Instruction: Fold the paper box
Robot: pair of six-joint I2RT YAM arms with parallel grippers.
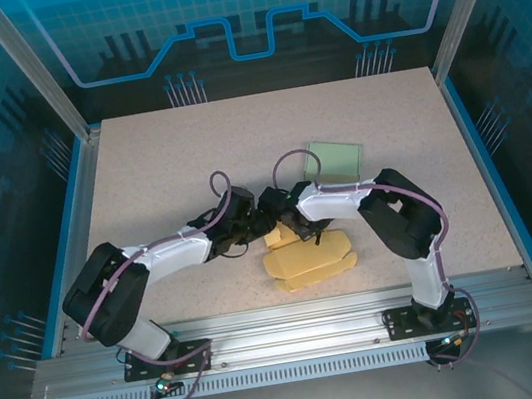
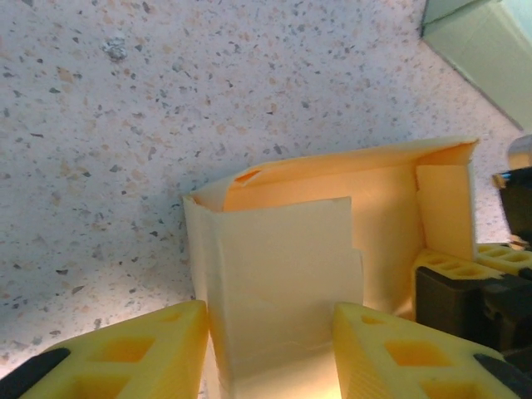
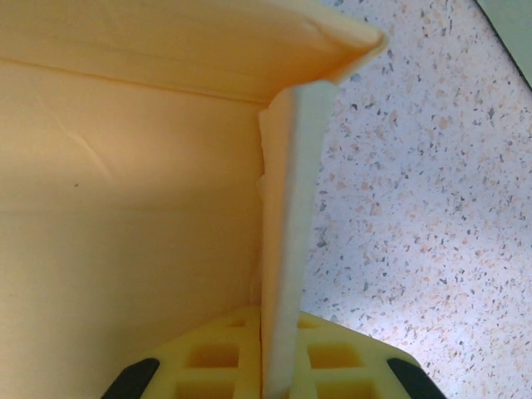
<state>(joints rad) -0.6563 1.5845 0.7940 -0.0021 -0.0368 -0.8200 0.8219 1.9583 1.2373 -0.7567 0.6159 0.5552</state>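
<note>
Paper box (image 1: 308,259): on worktop (image 1: 191,171), near green sheet (image 1: 334,160), on its near side.
Left end effector (image 2: 268,324): partly open, straddling upright box panel.
Right end effector (image 3: 278,324): pinched shut on thin box flap.

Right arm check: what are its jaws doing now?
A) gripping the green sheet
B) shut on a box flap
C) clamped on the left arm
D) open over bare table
B: the right jaws are shut on a thin upright flap of the box, its edge pinched between the yellow pads.
</note>
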